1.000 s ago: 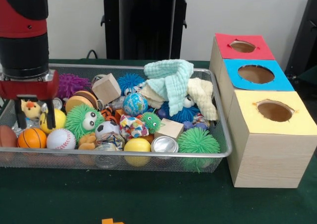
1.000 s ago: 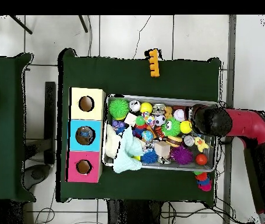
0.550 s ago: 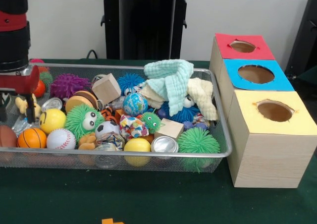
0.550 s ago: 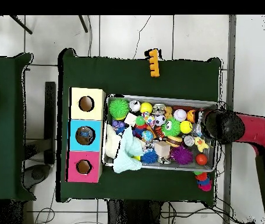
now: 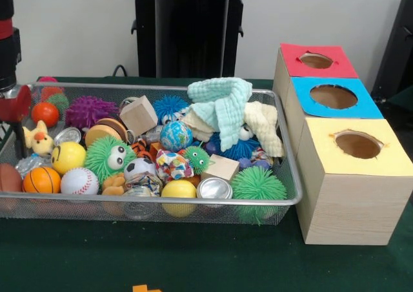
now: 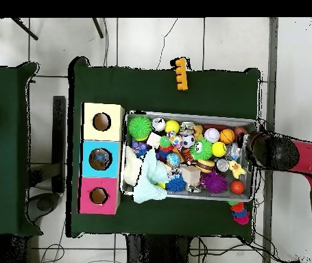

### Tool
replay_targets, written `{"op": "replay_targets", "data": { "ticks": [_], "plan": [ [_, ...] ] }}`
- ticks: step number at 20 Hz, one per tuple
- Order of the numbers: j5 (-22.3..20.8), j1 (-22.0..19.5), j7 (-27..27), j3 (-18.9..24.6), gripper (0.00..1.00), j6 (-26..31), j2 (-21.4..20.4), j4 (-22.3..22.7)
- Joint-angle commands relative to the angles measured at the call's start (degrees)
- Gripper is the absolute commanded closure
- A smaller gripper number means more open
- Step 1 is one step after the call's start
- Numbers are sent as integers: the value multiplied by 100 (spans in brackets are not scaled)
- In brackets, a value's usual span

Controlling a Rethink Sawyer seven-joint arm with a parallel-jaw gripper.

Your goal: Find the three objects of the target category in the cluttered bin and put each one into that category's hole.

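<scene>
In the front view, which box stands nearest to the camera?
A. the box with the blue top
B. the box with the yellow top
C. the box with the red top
B: the box with the yellow top is lowest and largest in the front view, ahead of the box with the blue top and the box with the red top.

You will find no text, label, brand, number or sign that can be read in either view. The three boxes carry plain coloured tops only: the red top (image 5: 317, 60), the blue top (image 5: 335, 97) and the yellow top (image 5: 357, 146) each show a round hole and no lettering. The patterned ball (image 5: 175, 135) and the small can (image 5: 214, 188) in the wire bin (image 5: 288, 188) bear markings too small for you to make out. The yellow ball (image 5: 68, 156) shows a drawn smiling face, not writing.
</scene>
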Motion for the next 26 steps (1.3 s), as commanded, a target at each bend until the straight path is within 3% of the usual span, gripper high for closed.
{"op": "replay_targets", "data": {
  "ticks": [1, 16, 26],
  "plan": [
    [-288, 82, -1085, -169, 0, 104, 186, 79],
    [-503, 350, 57, -751, 0, -869, -274, 1083],
    [-339, 427, 14, -977, 0, -1106, -278, 1177]
  ]
}}
